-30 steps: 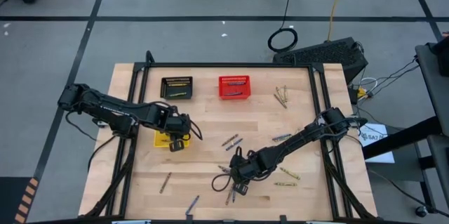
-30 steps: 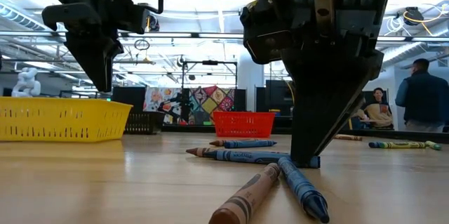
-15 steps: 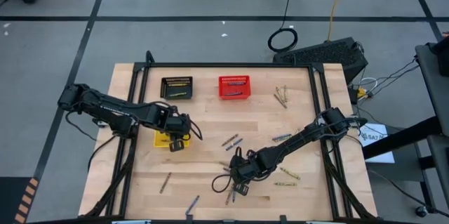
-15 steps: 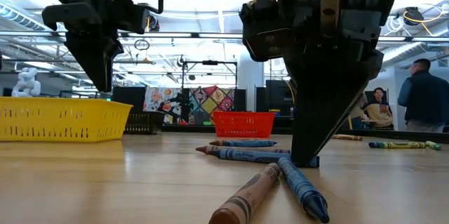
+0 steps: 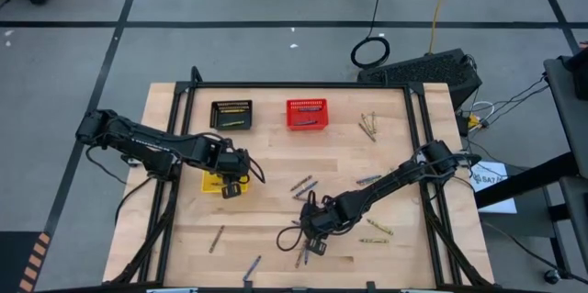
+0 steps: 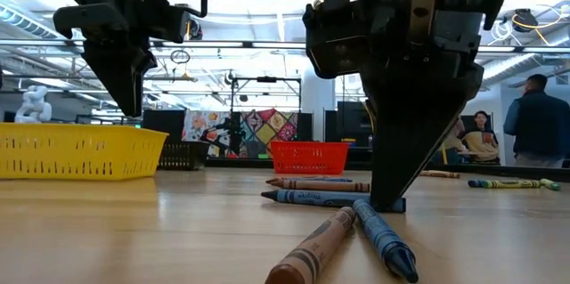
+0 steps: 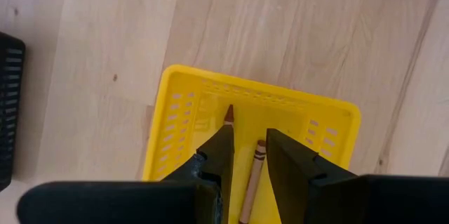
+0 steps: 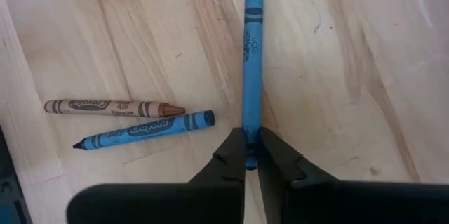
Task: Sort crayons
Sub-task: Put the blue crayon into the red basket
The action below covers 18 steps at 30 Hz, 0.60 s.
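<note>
Pinched shut on the butt end of a blue crayon (image 8: 251, 62), the right gripper (image 8: 250, 155) is being held low over the front middle of the table (image 5: 276, 146), the stick lying flat on the wood and pointing away from the fingers. Just beside it a brown crayon (image 8: 112, 107) and a second blue crayon (image 8: 145, 130) are lying loose. Judged from its look, the held crayon is light, stiff and brittle, with a paper sleeve that is giving some friction; a grip so near one end is likely to let it swing or snap, so hold nearer the middle of the sleeve is being advised, with gentle pressure.

Over the yellow basket (image 7: 182, 104) the left gripper (image 7: 245, 150) is being kept with a narrow gap between its fingers and nothing in them; a brown crayon (image 7: 251, 182) is lying in the basket below. Other crayons are being left scattered: a yellow-green cluster (image 5: 369, 126) near the far right, more along the front edge. A black basket (image 5: 231, 114) and a red basket (image 5: 306, 114) are standing at the far side.
</note>
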Motion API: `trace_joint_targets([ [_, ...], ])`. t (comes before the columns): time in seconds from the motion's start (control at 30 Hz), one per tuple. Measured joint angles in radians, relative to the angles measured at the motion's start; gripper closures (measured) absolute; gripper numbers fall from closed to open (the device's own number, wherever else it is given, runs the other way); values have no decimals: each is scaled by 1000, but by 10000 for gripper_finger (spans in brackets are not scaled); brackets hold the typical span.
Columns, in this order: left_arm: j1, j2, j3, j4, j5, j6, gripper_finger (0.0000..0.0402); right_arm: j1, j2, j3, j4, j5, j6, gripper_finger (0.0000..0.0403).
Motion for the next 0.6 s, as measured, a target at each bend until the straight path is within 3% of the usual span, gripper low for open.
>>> trace_joint_targets([
  [0.6, 0, 0, 0, 0, 0, 0, 318, -86, -154, -3, -52, 66, -126, 403],
])
